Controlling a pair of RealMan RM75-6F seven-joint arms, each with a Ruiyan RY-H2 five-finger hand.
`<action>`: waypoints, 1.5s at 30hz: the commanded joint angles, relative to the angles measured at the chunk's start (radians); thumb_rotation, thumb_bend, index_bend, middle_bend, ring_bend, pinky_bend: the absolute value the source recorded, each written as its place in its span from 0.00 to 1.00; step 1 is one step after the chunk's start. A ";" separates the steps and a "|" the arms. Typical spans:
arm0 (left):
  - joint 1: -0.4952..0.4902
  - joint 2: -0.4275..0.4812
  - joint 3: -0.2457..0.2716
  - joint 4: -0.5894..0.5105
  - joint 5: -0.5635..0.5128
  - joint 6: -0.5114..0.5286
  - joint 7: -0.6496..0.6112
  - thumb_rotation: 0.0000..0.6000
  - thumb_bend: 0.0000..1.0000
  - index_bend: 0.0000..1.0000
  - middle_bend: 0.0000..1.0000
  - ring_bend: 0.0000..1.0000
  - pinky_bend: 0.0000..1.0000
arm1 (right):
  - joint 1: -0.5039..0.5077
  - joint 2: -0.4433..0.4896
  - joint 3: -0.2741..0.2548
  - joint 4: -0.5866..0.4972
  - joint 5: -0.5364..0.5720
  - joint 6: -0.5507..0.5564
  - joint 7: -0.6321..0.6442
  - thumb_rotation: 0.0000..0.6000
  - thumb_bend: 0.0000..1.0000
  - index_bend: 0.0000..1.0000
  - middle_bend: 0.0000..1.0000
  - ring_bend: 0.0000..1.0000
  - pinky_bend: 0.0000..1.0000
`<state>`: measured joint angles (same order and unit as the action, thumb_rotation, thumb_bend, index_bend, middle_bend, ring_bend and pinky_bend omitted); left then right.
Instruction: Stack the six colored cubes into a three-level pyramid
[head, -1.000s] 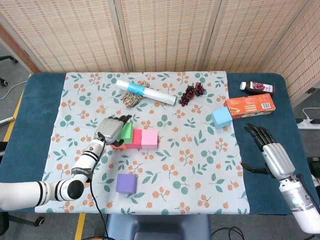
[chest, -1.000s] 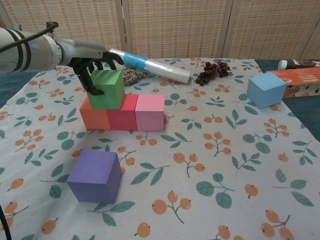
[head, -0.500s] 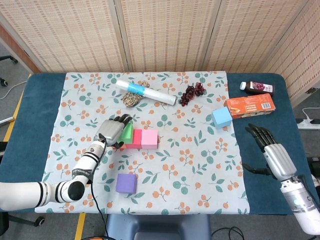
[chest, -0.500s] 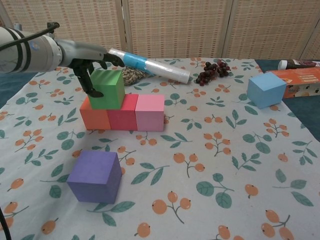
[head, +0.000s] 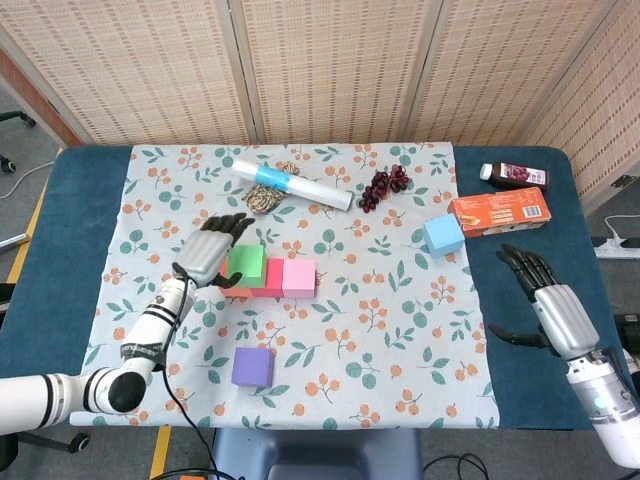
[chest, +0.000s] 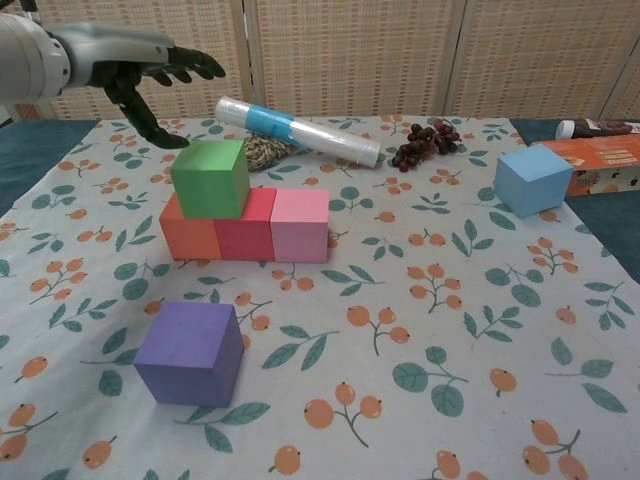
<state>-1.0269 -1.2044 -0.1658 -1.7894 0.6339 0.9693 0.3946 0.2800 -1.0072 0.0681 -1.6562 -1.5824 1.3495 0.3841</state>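
Left hand (chest: 150, 72) spread, empty — green cube (chest: 210, 178) seated on base row. Next: purple cube (chest: 190, 352), near worktop front edge — grip sides squarely.

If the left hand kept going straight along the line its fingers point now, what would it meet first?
Probably the plastic-wrapped roll. In the chest view the left hand hangs open above and behind the green cube, fingers aimed toward the roll, but depth is unclear and it might pass above.

A staged lab or test room: woven folding screens (head: 330, 70) wall off a bench (head: 70, 230) covered in blue cloth and a floral tablecloth (head: 400, 330), while loose cables (head: 25, 178) and a power strip (head: 622, 243) lie on the grey floor (head: 20, 150).
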 joint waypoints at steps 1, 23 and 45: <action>0.081 0.039 0.000 -0.014 0.085 0.064 -0.077 1.00 0.32 0.00 0.00 0.00 0.07 | 0.017 0.008 0.001 0.007 0.005 -0.032 0.006 1.00 0.05 0.00 0.01 0.00 0.00; 0.411 0.023 0.138 0.079 0.404 0.253 -0.224 1.00 0.32 0.00 0.00 0.00 0.09 | 0.309 -0.124 0.139 0.220 0.393 -0.490 -0.259 1.00 0.05 0.00 0.07 0.00 0.00; 0.527 0.023 0.120 0.074 0.503 0.251 -0.280 1.00 0.32 0.00 0.00 0.00 0.09 | 0.581 -0.438 0.113 0.730 0.582 -0.818 -0.549 1.00 0.02 0.00 0.07 0.00 0.00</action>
<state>-0.5014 -1.1827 -0.0441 -1.7144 1.1352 1.2215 0.1163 0.8351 -1.4145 0.1896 -0.9653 -0.9992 0.5628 -0.1548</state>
